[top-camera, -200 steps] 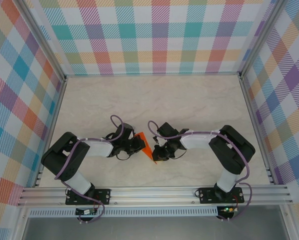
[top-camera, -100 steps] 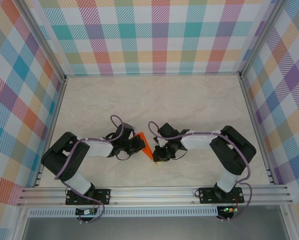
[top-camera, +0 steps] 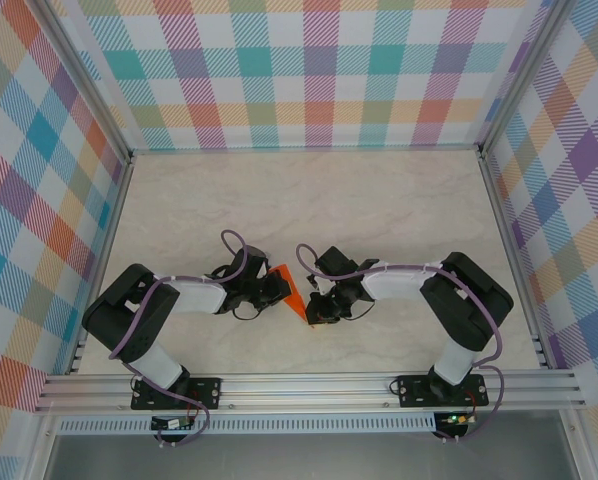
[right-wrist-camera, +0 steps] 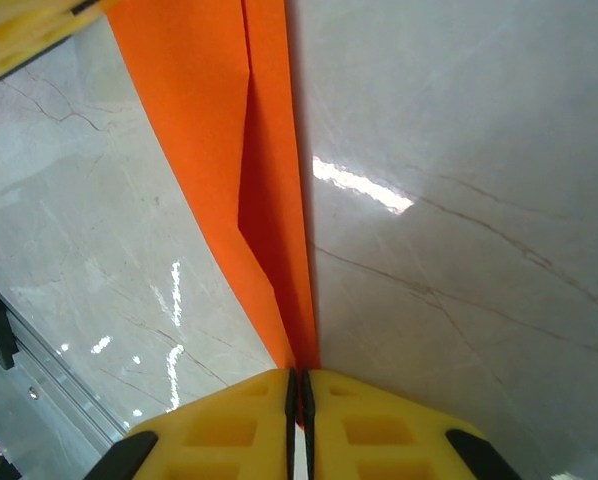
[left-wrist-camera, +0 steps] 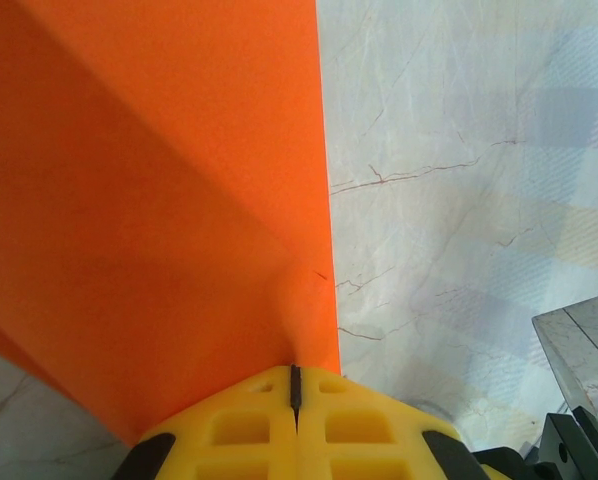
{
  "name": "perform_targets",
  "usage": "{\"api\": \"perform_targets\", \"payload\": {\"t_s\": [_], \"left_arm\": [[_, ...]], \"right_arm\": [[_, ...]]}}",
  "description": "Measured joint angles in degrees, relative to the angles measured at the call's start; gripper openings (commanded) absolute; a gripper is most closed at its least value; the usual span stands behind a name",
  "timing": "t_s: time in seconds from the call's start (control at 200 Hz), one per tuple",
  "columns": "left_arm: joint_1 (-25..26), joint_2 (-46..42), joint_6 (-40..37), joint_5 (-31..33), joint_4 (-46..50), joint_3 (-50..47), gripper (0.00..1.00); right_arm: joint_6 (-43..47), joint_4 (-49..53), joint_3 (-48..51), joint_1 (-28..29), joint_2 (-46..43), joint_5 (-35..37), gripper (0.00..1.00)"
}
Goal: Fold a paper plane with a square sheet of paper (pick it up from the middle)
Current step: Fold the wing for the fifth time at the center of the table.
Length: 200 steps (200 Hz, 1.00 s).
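Pinching one bright orange folded paper plane (top-camera: 293,291) between two grippers.
The left gripper (left-wrist-camera: 295,388) is clenched on its broad end and the right gripper (right-wrist-camera: 300,388) on its narrow creased tip. The single dart spans the gap between them, over the near middle of the pale marble tabletop (top-camera: 379,200).

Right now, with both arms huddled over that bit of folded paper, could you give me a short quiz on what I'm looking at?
1. True or false: the left gripper stands wide open.
2. The right gripper pinches the paper plane at: A its narrow pointed end; B its wide end; C nowhere.
3. What colour is the paper?

Key: 1 false, it is shut on the paper plane. 2 A. 3 orange.
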<state>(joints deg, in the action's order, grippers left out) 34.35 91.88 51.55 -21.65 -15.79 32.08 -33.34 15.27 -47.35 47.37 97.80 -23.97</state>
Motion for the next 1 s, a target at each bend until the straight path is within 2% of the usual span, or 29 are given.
{"api": "perform_targets", "payload": {"t_s": [0.11,0.265,0.52,0.625,0.715,1.0], "left_arm": [[0.00,0.00,0.00,0.00,0.17,0.02,0.00],[0.00,0.00,0.00,0.00,0.28,0.09,0.00],[0.00,-0.02,0.00,-0.24,0.46,0.13,0.00],[0.00,-0.02,-0.02,-0.24,0.48,0.13,0.00],[0.00,-0.02,-0.02,-0.24,0.46,0.13,0.00],[0.00,-0.20,-0.02,-0.39,0.85,0.13,0.00]], "right_arm": [[0.00,0.09,0.02,0.13,-0.02,0.26,0.09],[0.02,0.22,0.00,0.31,-0.11,0.63,0.13],[0.48,0.85,0.11,0.37,-0.55,1.01,0.06],[0.85,0.90,0.13,0.37,-0.59,1.03,0.05],[0.87,0.92,0.13,0.37,-0.57,1.05,0.10],[1.07,0.98,0.70,0.37,-1.01,1.25,0.12]]}}
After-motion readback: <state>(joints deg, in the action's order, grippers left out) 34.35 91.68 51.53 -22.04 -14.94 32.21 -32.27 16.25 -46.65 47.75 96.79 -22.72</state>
